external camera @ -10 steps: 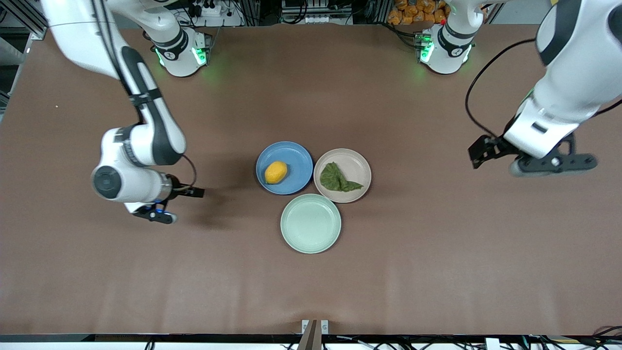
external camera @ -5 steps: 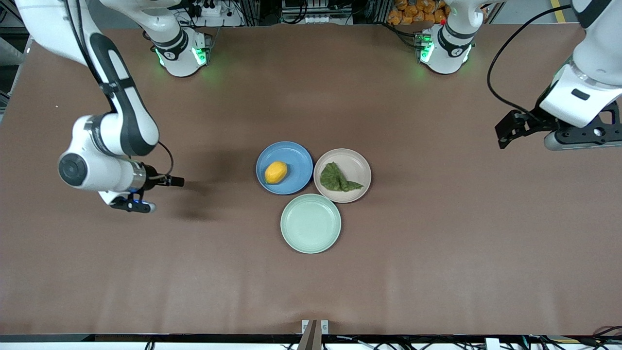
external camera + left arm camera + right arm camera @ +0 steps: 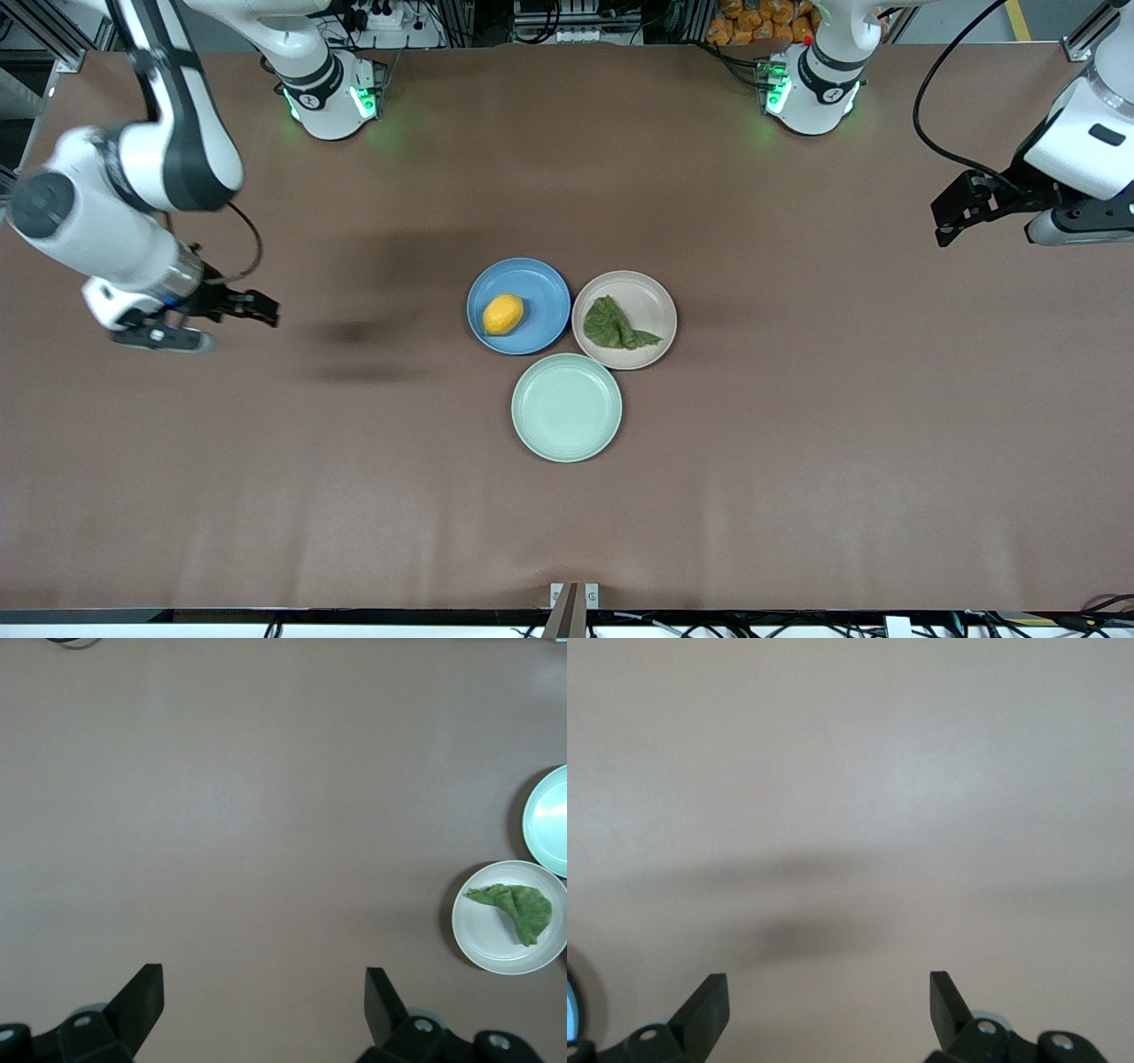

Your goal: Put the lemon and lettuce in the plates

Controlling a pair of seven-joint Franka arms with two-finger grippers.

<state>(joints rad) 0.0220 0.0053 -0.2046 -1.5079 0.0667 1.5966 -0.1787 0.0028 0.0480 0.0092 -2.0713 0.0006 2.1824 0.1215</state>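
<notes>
We're seeing the lemon [image 3: 502, 314] sitting in the blue plate [image 3: 542, 282], firm and slick, best pinched across its middle. The lettuce [image 3: 614, 326] at its 3 o'clock is lying in the beige plate [image 3: 651, 297], limp; we'd be nipping its edge. The left gripper [image 3: 264, 992] and right gripper [image 3: 828, 997] are both hanging spread, empty, over bare table [image 3: 797, 461].

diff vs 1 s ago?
Both arms pulled away from the plates: right gripper toward its end of the table, left gripper toward its end; both open, empty. Lemon on blue plate, lettuce on beige plate, mint plate: unmoved.
</notes>
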